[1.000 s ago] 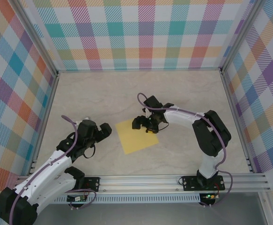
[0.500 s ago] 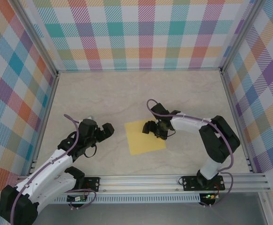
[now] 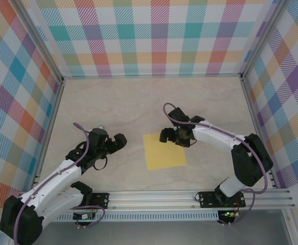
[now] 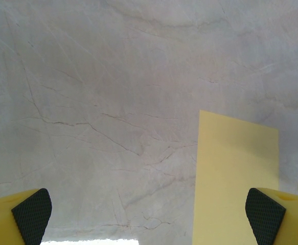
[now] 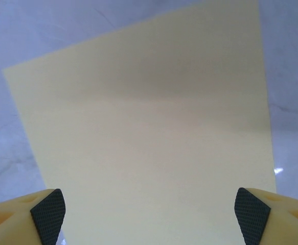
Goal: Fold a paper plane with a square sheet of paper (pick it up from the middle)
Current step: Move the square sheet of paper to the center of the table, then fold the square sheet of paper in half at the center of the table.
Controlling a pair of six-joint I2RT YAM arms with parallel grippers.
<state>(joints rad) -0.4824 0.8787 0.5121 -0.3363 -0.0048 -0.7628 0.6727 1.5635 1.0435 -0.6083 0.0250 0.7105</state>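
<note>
Lying flat on the bench (image 3: 128, 102), the square sheet of paper (image 3: 164, 155) sits under my right end effector (image 3: 175, 140), fingers spread wide; my left end effector (image 3: 115, 147), also spread, is near its left side.

from the top view i get bright, even light; the paper (image 3: 164, 151) reads clean yellow, with faint soft shadows on the table (image 3: 113, 102) left of it. right wrist: bluish cast around the paper, a small glare spot just right of it. left wrist looks soft and grainy.
</note>
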